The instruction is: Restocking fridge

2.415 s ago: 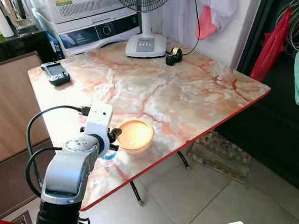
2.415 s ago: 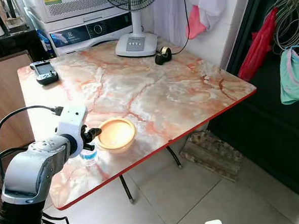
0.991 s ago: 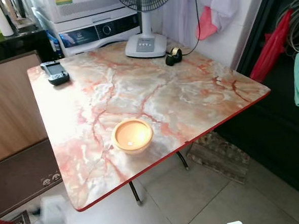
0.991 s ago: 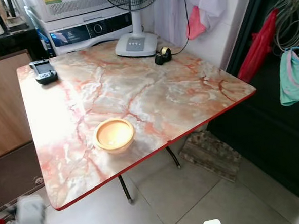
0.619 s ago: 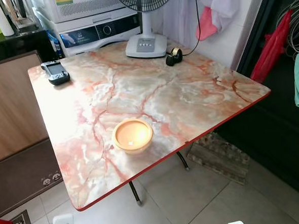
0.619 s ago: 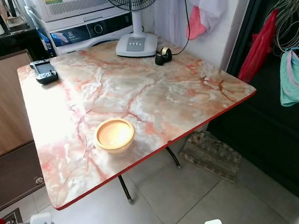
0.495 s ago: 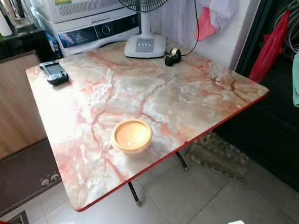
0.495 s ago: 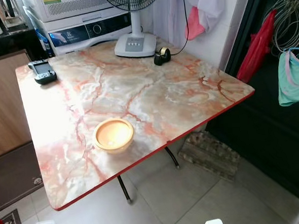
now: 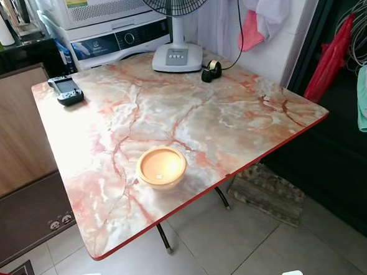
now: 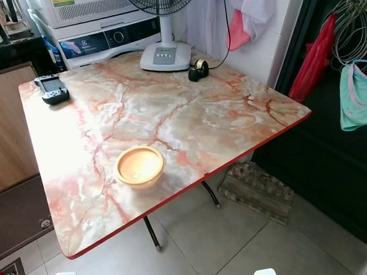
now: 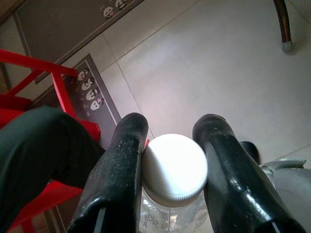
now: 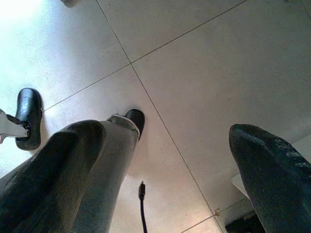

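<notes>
With the left gripper (image 11: 170, 170) hanging low over the tiled floor (image 11: 218, 73), its two black fingers (image 11: 119, 165) pinch the neck of a clear plastic bottle with a white screw cap (image 11: 174, 167). The hold sits just under the cap, so a jolt while walking could let the bottle swing or slip out. The right gripper (image 12: 160, 170) hangs idle, fingers spread wide. On the marble-patterned desk (image 9: 220, 119) a round orange bowl (image 9: 162, 167) sits near the red edge, well within reach of a knock.
</notes>
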Controlling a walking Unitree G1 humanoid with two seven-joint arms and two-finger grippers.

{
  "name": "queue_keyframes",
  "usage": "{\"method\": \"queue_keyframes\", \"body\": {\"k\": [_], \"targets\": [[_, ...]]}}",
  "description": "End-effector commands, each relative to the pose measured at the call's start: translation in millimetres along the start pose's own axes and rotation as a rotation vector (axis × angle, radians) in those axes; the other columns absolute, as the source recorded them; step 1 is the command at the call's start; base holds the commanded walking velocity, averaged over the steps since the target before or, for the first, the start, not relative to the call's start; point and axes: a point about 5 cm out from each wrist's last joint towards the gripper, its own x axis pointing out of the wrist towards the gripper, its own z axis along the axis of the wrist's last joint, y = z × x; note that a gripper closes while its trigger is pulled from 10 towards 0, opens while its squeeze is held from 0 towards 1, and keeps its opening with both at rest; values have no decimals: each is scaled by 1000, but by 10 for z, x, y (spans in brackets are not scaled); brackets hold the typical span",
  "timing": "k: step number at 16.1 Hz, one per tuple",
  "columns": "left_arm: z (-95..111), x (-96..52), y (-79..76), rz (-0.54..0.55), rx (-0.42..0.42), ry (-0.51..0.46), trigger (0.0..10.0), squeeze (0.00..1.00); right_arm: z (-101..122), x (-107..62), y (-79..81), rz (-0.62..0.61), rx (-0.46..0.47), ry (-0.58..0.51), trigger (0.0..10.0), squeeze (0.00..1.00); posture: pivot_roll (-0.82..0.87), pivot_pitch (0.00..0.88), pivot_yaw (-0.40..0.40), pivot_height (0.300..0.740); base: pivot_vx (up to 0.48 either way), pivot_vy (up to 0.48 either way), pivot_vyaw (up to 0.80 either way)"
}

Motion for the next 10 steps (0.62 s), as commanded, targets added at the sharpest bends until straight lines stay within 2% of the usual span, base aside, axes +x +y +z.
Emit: {"method": "queue_keyframes", "body": {"k": [1,9,10], "targets": [[-43,-4,29,-5,23,12,10000,0,-21,0,10,-7,31,2,10000,0,85,0,-27,740,0,0,0],[-113,-25,-7,-18,7,45,10000,0,-16,5,23,-14,52,0,10000,0,84,0,-32,740,0,0,0],[-127,-30,-9,-19,4,51,10000,0,-14,4,15,-16,52,-1,10000,0,86,0,-36,740,-244,0,0]]}}
